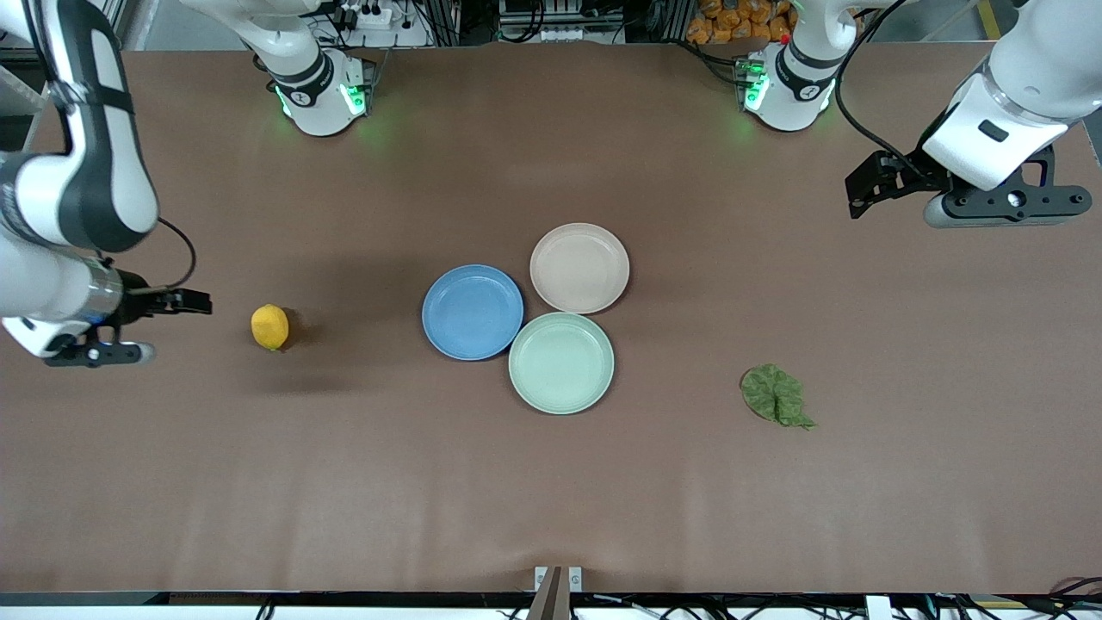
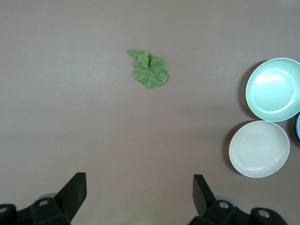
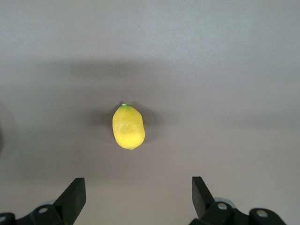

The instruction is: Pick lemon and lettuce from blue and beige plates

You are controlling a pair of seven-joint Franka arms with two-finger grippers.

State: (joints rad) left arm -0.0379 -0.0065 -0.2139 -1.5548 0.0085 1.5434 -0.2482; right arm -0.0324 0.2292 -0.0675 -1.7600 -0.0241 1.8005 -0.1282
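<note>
The lemon [image 1: 269, 326] [image 3: 128, 127] lies on the bare table toward the right arm's end, off any plate. My right gripper [image 1: 174, 307] [image 3: 138, 190] hovers beside it, open and empty. The lettuce [image 1: 776, 395] [image 2: 150, 70] lies flat on the table toward the left arm's end. My left gripper [image 1: 1006, 213] [image 2: 139, 187] hangs high over that end of the table, well apart from the leaf, open and empty. The blue plate [image 1: 473, 312] and the beige plate [image 1: 579, 268] [image 2: 259, 148] sit mid-table with nothing on them.
A mint-green plate [image 1: 561, 362] [image 2: 274, 89], also bare, touches the other two and is the nearest of them to the front camera. The brown tabletop [image 1: 344, 482] stretches around them. Both arm bases stand along the table's edge by the robots.
</note>
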